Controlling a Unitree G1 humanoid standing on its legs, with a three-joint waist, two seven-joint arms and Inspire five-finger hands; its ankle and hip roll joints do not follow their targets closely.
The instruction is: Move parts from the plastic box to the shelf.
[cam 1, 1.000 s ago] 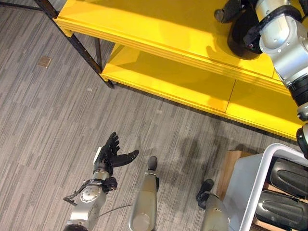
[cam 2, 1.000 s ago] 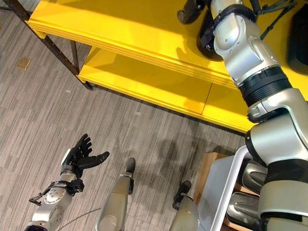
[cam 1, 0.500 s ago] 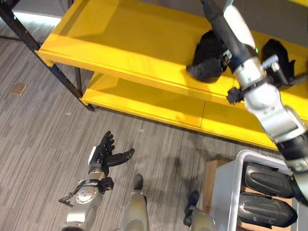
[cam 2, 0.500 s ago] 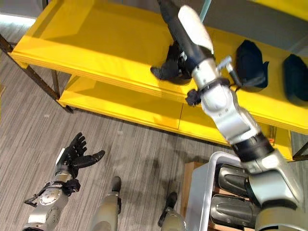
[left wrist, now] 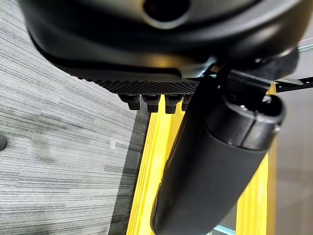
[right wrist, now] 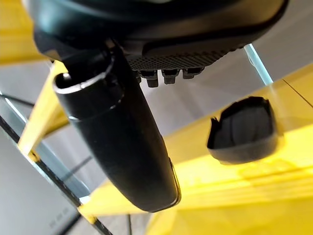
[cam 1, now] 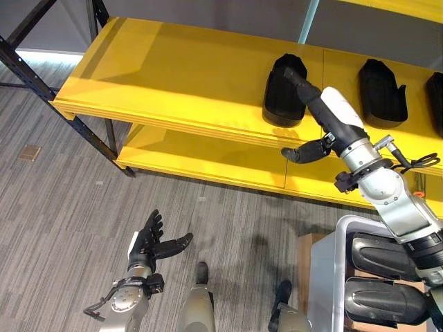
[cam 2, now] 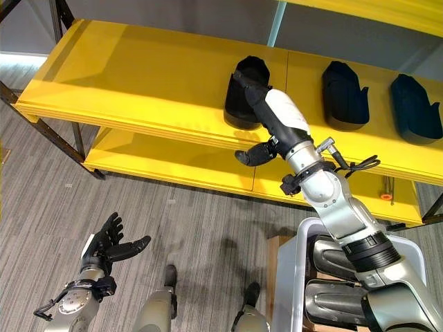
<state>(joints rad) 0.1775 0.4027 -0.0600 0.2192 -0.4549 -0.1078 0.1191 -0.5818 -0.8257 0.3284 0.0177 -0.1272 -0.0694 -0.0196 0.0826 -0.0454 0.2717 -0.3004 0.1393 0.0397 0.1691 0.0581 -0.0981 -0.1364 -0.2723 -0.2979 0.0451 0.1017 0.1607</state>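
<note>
My right hand (cam 1: 309, 149) hung in front of the yellow shelf (cam 1: 173, 76), just past its front edge, fingers straight and loosely spread, thumb standing apart, holding nothing. Just beyond it, the nearest black part (cam 1: 284, 90) stood on the upper board of the shelf, close to the front edge and apart from my fingers; my right wrist view showed it as a dark hollow shell (right wrist: 242, 129) resting on the yellow board. Two more black parts (cam 2: 345, 95) stood further along the same board to my right, spaced apart from one another. The lower board (cam 1: 208, 155) of the shelf lay beneath, above the grey striped floor (cam 1: 69, 200).

My left hand (cam 1: 149, 241) was held low over the floor, well away from the shelf, fingers spread and thumb out, empty.

At my lower right stood the pale plastic box (cam 1: 325, 277), with two further black parts (cam 1: 387, 259) lying inside it, one behind the other.
</note>
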